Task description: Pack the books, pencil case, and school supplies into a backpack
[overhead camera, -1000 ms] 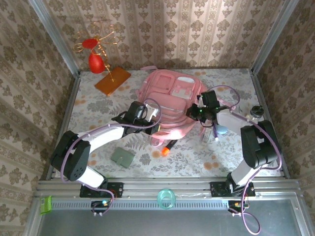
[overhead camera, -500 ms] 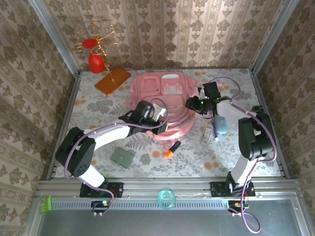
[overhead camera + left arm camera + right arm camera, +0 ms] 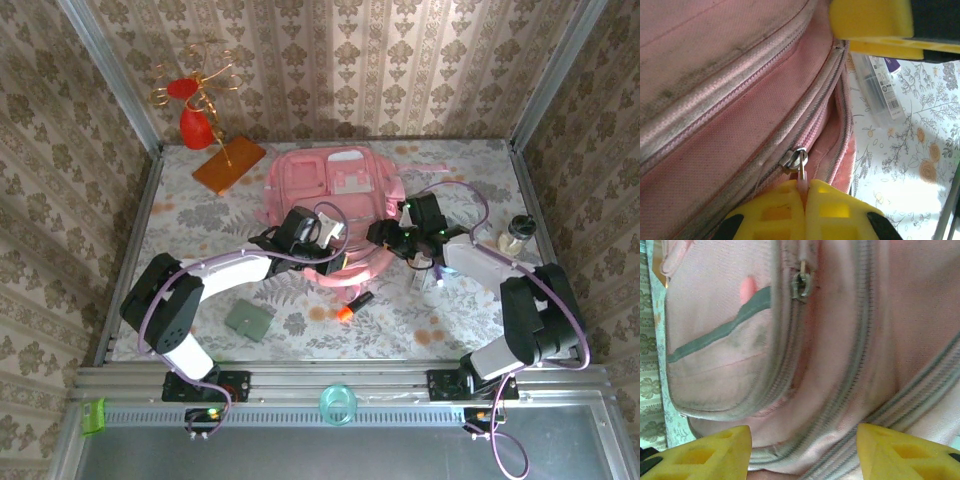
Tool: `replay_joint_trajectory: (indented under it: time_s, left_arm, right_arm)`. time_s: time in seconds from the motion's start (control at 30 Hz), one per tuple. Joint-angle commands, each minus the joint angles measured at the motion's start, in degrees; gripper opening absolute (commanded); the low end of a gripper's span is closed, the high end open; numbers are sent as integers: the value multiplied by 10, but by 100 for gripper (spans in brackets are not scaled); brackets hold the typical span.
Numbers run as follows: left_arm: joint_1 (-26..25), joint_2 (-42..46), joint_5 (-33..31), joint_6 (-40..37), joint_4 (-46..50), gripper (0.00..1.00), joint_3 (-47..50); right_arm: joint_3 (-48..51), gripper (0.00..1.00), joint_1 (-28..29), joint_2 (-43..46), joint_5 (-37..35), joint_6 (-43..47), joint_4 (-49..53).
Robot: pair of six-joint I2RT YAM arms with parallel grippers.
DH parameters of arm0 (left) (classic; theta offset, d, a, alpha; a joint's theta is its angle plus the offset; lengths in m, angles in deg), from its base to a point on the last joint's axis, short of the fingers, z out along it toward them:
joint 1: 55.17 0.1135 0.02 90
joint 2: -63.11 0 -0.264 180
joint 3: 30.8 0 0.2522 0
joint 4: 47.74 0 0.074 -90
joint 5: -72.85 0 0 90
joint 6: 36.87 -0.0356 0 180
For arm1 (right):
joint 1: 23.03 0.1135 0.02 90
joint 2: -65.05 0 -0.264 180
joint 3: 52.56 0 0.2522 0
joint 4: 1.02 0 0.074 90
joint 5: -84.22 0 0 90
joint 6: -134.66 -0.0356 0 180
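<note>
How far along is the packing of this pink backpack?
Nothing looks packed yet. The left gripper pinches a zipper pull on the backpack, so the zip is in hand; the right gripper hangs open close to it. The marker and a clear stick lie on the table, waiting to be packed.

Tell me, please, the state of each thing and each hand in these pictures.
backpack, lying flat, front side up
zipper pull, pinched by the left hand
left hand, shut on the zipper pull
right hand, open, facing the backpack
marker, lying loose beside the backpack
</note>
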Motion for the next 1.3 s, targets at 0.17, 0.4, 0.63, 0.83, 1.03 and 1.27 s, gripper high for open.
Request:
replay_joint_trajectory:
  time_s: [0.17, 0.4, 0.63, 0.83, 1.03, 1.27]
  left_arm:
    - [-12, 0, 13, -4, -16, 0, -15]
    - [-5, 20, -11, -35, 35, 0, -11]
    - [44, 70, -53, -53, 91, 0, 29]
    - [85, 108, -124, -66, 129, 0, 61]
    - [95, 122, -97, -78, 110, 0, 70]
    - [52, 93, 33, -43, 22, 0, 38]
  right_arm:
    - [-32, 38, 20, -54, -34, -8, -27]
    - [-26, 3, -9, -32, -89, 30, 2]
    - [-28, 0, -55, -9, -109, 72, 29]
    - [-53, 0, -80, -17, -100, 99, 49]
    - [-71, 0, -93, -22, -95, 109, 64]
    - [-43, 40, -91, 30, -51, 84, 63]
